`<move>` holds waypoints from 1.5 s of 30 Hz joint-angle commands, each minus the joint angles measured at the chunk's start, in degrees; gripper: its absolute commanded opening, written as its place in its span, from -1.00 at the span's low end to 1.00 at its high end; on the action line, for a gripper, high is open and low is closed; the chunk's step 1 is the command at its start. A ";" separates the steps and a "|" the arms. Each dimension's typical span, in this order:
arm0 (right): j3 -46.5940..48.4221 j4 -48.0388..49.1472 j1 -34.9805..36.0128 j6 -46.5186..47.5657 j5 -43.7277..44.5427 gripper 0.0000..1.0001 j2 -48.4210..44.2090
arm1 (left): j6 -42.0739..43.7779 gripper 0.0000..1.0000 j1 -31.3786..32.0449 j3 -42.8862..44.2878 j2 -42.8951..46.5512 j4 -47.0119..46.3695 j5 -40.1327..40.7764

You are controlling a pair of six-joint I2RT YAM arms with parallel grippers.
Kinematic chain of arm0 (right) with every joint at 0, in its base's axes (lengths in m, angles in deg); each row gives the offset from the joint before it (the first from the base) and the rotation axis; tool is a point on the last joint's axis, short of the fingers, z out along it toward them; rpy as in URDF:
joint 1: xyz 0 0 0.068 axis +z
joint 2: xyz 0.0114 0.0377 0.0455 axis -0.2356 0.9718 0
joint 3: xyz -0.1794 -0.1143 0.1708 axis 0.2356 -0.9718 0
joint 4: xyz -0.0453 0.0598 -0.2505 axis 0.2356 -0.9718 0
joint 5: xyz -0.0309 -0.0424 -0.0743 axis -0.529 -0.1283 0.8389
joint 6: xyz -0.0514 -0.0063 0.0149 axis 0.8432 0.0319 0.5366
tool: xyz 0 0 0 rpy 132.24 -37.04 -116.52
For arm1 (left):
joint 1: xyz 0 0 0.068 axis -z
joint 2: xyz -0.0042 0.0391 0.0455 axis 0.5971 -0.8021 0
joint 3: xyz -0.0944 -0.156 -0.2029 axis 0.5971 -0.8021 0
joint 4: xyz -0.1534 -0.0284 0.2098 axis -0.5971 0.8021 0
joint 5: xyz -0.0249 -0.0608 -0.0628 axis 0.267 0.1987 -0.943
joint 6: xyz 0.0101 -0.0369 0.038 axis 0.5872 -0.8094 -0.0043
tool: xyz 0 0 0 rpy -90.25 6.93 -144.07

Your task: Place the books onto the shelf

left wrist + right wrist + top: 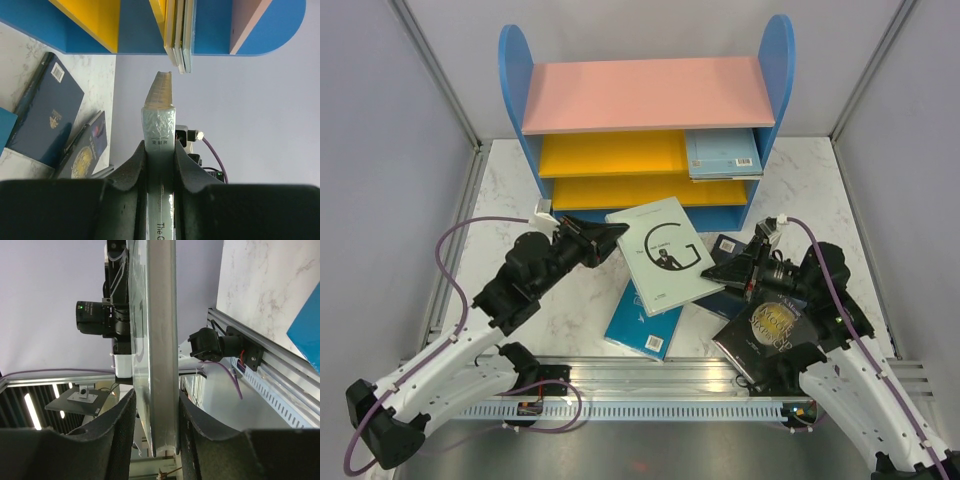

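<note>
The shelf (515, 70) has blue sides, a pink top (650, 92) and yellow boards (610, 155). One book in it is a pale blue book (723, 153). The white book (665, 250) carries a big black G. I also see a teal book (642, 322), a black book (765, 330) lettered in gold, and a navy book (45, 115) with a small gold emblem. The table (500, 190) is white marble with grey veins.

Teal book (642, 322): top half hidden under grey-white book (665, 250). Navy book (725, 243), right of it, mostly covered. Shelved books (723, 153) behind it: count and barcode print unreadable.
</note>
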 commanded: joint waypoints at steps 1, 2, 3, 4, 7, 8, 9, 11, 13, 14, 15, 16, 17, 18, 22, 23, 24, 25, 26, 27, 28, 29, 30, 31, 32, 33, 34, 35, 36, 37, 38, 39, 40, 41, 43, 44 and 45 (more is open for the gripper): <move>2.66 -5.81 0.73 -3.33 1.45 -0.17 -0.87 | 4.08 -0.95 -0.13 2.88 0.08 0.21 4.92; 2.74 -5.81 0.73 -3.42 1.71 -0.19 -0.96 | 4.52 -0.95 -0.21 2.97 -0.35 0.30 4.49; 2.74 -5.81 0.73 -3.51 1.98 -0.21 -1.05 | 4.61 -0.95 -0.13 2.97 -0.44 0.30 4.39; 2.66 -5.73 0.91 -3.51 2.15 -0.22 -1.05 | 4.78 -0.95 -0.13 3.14 -0.62 0.39 4.31; 2.66 -4.15 1.09 -4.30 3.03 -0.31 -1.05 | 5.14 -0.95 -0.13 3.32 -0.88 0.30 4.22; 2.57 -3.45 1.09 -4.99 3.38 -0.35 -0.96 | 5.14 -0.95 -0.04 3.23 -0.88 0.30 3.96; 2.39 -2.66 1.17 -5.44 3.99 -0.60 -0.88 | 5.22 -0.95 -0.13 3.32 -1.23 0.39 3.69; 2.48 -1.68 1.17 -5.97 4.61 -1.00 -0.79 | 6.10 -0.95 -0.04 3.85 -1.85 0.21 2.29; 3.44 -1.59 1.17 -5.71 5.66 -1.00 -0.44 | 6.89 -0.95 -0.13 4.63 -2.29 0.47 1.24; 4.05 -1.68 1.17 -5.27 5.84 -1.00 -0.26 | 8.55 -0.95 -0.13 4.99 -2.29 0.82 0.27; 5.37 -1.68 1.17 -4.66 6.11 -1.00 0.00 | 9.52 -0.95 -0.21 5.51 -2.29 1.70 -0.17; 5.90 -1.77 1.17 -4.48 6.46 -1.00 0.35 | 10.49 -0.91 -0.21 7.08 -2.20 3.36 -0.35; 6.52 -1.86 1.26 -4.39 6.64 -1.00 0.44 | 12.50 -0.76 -0.21 7.88 -2.03 6.51 -0.35; 7.48 -2.03 1.18 -4.21 6.81 -1.00 0.88 | 13.56 -0.65 -0.21 9.37 -1.68 8.28 -0.18; 9.59 -2.47 1.17 -3.51 7.25 -1.00 2.11 | 18.39 0.12 -0.21 10.97 2.96 13.74 1.75; 10.82 -2.47 1.17 -3.42 7.25 -1.00 2.55 | 19.10 0.22 -0.30 11.14 3.94 15.92 2.63; 11.35 -2.47 1.17 -3.16 7.17 -1.00 3.51 | 19.63 0.28 -0.30 11.84 4.91 17.34 3.24; 12.05 -2.47 1.17 -2.63 6.99 -1.00 4.13 | 20.68 0.39 -0.39 12.19 5.87 19.00 4.30; 13.54 -2.47 1.17 -2.37 6.90 -1.00 5.44 | 21.30 0.45 -0.30 12.55 7.71 20.41 4.74; 14.34 -2.39 1.17 -2.10 6.90 -1.00 6.15 | 21.92 0.51 -0.30 13.33 8.77 23.56 5.27; 15.13 -2.47 1.17 -1.58 6.90 -1.00 6.85 | 22.71 0.58 -0.30 13.69 9.65 25.07 5.71; 16.61 -2.47 1.17 -1.31 6.90 -1.00 8.25 | 23.06 0.59 -0.30 13.95 11.66 26.30 6.58; 17.50 -2.56 1.09 -1.14 6.99 -1.00 9.05 | 23.24 0.60 -0.30 14.39 12.64 29.19 7.03; 18.12 -2.39 1.17 -0.96 6.99 -1.00 9.75 | 23.50 0.60 -0.30 14.57 13.61 30.43 7.55; 19.78 -2.47 1.17 -0.26 7.16 -1.00 11.24 | 23.59 0.60 -0.30 14.66 14.84 31.58 8.34; 20.58 -2.56 1.17 0.01 7.51 -1.00 11.95 | 23.68 0.60 -0.30 14.57 17.02 32.55 8.70; 21.28 -2.21 1.26 0.18 7.60 -1.00 12.65 | 23.60 0.60 -0.30 14.66 18.00 34.91 9.48; 22.59 -1.86 1.18 0.53 7.69 -1.00 13.96 | 23.59 0.60 -0.30 14.49 19.06 35.80 9.84; 23.30 -1.77 1.17 0.80 8.13 -1.00 14.76 | 23.51 0.60 -0.30 14.40 20.98 36.77 10.10; 24.01 -1.68 1.17 0.89 8.39 -1.00 15.38 | 23.25 0.60 -0.30 14.40 21.87 38.95 10.54; 25.32 -1.68 1.09 1.06 8.74 -1.00 16.78 | 22.98 0.60 -0.30 14.40 22.66 39.84 11.33; 25.94 -1.60 1.09 1.06 9.09 -1.00 17.40 | 22.81 0.60 -0.30 14.40 23.54 40.81 11.60; 26.47 -1.68 1.09 0.89 10.06 -1.00 18.01 | 22.63 0.60 -0.30 14.40 24.94 41.51 11.86; 27.69 -1.68 1.00 0.80 10.67 -1.00 19.24 | 22.19 0.60 -0.30 14.40 25.65 43.09 12.47; 28.75 -1.42 0.74 0.45 12.51 -1.00 20.48 | 22.10 0.60 -0.30 14.83 27.14 44.24 13.00; 30.24 -1.51 0.56 0.45 12.96 -1.00 21.87 | 22.01 0.60 -0.22 15.01 27.50 45.55 13.44; 30.86 -1.59 0.12 0.45 13.57 -1.00 22.50 | 21.93 0.60 -0.21 15.53 27.77 46.17 13.62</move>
